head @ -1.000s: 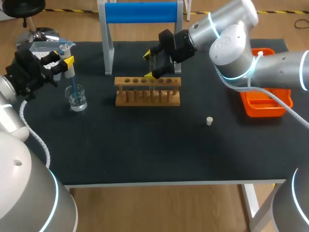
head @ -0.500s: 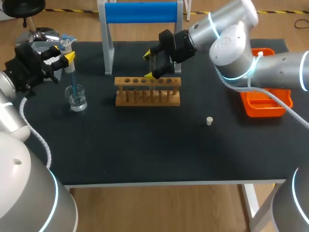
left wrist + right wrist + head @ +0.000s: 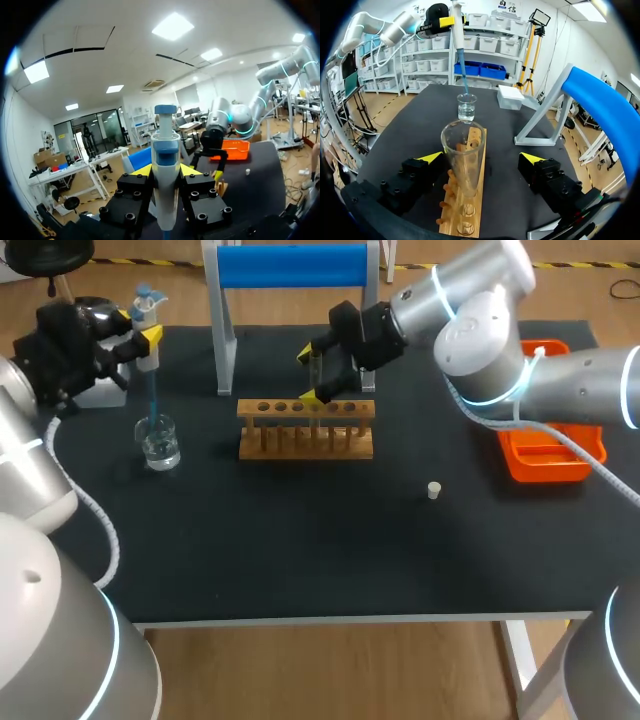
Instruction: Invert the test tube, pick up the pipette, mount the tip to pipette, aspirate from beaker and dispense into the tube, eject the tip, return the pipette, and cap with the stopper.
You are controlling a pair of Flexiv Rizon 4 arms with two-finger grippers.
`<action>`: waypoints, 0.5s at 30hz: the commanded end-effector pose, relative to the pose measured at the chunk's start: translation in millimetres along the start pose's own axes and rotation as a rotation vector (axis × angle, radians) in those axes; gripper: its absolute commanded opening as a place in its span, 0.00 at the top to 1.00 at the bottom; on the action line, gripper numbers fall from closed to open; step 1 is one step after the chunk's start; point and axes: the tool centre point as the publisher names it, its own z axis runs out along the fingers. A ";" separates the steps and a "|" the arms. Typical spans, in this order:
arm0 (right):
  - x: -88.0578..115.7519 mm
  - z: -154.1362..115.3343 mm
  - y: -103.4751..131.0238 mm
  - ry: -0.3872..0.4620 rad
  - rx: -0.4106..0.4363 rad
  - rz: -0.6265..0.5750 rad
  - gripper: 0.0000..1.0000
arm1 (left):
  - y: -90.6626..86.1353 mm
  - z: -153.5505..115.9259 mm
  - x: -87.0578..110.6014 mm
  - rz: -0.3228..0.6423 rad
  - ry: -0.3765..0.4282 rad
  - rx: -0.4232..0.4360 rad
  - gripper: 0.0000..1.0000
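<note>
The left gripper (image 3: 128,343) is held over the back left corner of the black counter (image 3: 300,540), and it is clamped on the pipette (image 3: 148,330); in the left wrist view both yellow-tipped fingers (image 3: 142,170) are pressed against the pipette body from either side. The pipette is kept upright, plunger uppermost, with a long blue tip (image 3: 153,400) mounted on its lower end. The tip is pointed straight down at the glass beaker (image 3: 160,443), which is seen to hold clear liquid; its end is at or just above the beaker's mouth, though which of the two cannot be made out. The right gripper (image 3: 313,375) is placed behind the wooden rack (image 3: 306,435) near the counter's middle, and its fingers are spread wide. The test tube (image 3: 463,160) is stood upright in the rack, mouth up, between those fingers, and in the right wrist view neither finger is touching the glass. The small white stopper (image 3: 434,490) is left lying on the counter, well apart from the rack on its right. An orange tray (image 3: 548,462) is set at the right edge, a blue-topped frame (image 3: 292,265) at the back, and a white box (image 3: 511,96) is seen beside the frame's foot
</note>
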 end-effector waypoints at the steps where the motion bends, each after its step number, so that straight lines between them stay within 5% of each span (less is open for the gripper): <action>1: -0.4 -1.2 0.6 0.003 0.003 0.000 0.00 | -24.0 12.2 2.9 -0.026 -0.013 -0.061 1.00; 15: -0.4 -1.2 0.6 0.003 0.003 0.000 0.00 | -107.1 49.0 23.3 -0.109 0.049 0.008 1.00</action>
